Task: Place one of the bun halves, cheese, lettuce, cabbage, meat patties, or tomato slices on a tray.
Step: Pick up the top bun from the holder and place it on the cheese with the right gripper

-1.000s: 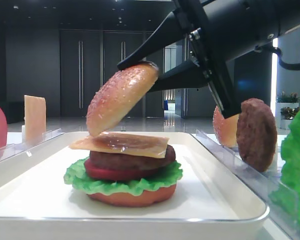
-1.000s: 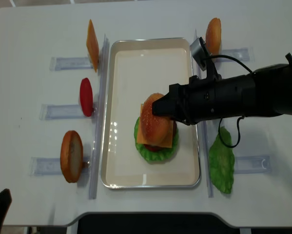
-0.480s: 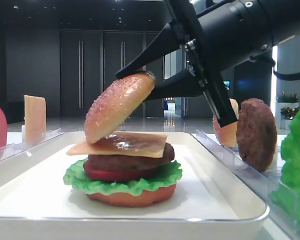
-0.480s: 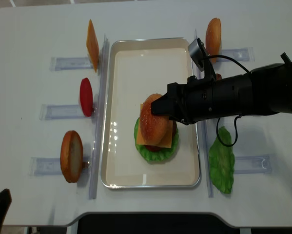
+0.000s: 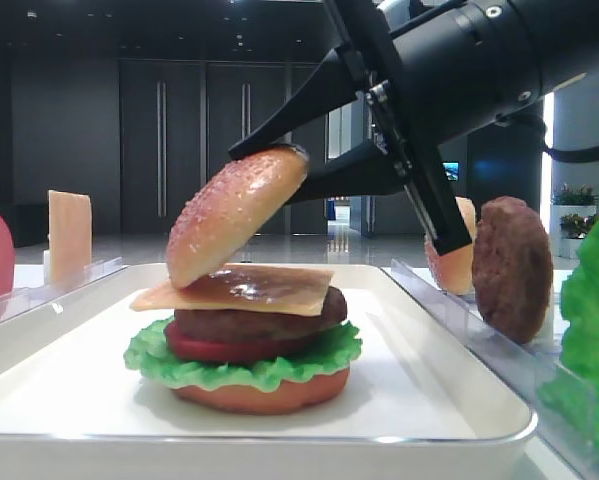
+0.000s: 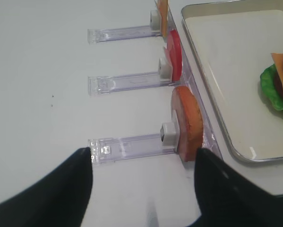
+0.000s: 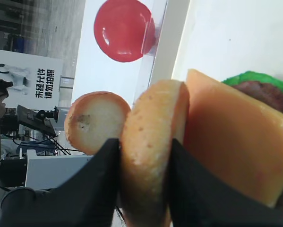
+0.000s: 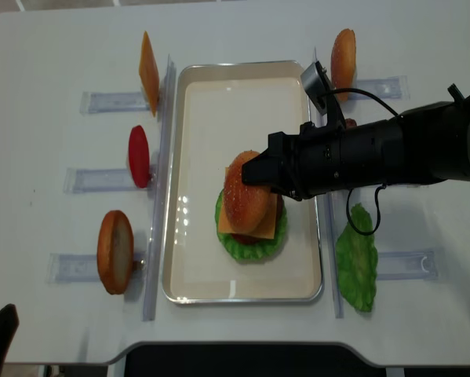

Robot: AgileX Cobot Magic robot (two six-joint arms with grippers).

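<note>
Change since earlier: bun top and right gripper sit slightly lower and further left than a second ago, the bun's lower edge closer to the cheese.
Bun top [image 5: 236, 212]: sesame-speckled, tilted steeply, its lower edge at or just above the cheese slice; whether it touches cannot be told.
Right gripper [image 5: 301, 168]: black jaws clamped on the bun top's raised edge, one finger on the crust and one on the flat underside.
Stack: cheese slice [image 5: 241, 287] over a meat patty [image 5: 254, 320], tomato slice [image 5: 204, 345], lettuce [image 5: 244, 362] and an orange-brown bottom bun [image 5: 264, 392].
Tray [image 8: 195, 267]: white, holding the stack toward its near end.
Left racks: clear racks [image 6: 127, 144] hold an upright cheese slice [image 8: 148, 72], a tomato slice [image 8: 139, 156] and a bun half [image 8: 115, 251].
Right side: another bun half [image 8: 344, 57], a patty [image 5: 511, 268] and a lettuce leaf [image 8: 356, 267].
Left gripper [image 6: 143, 189]: jaws spread wide above the table, holding nothing.
</note>
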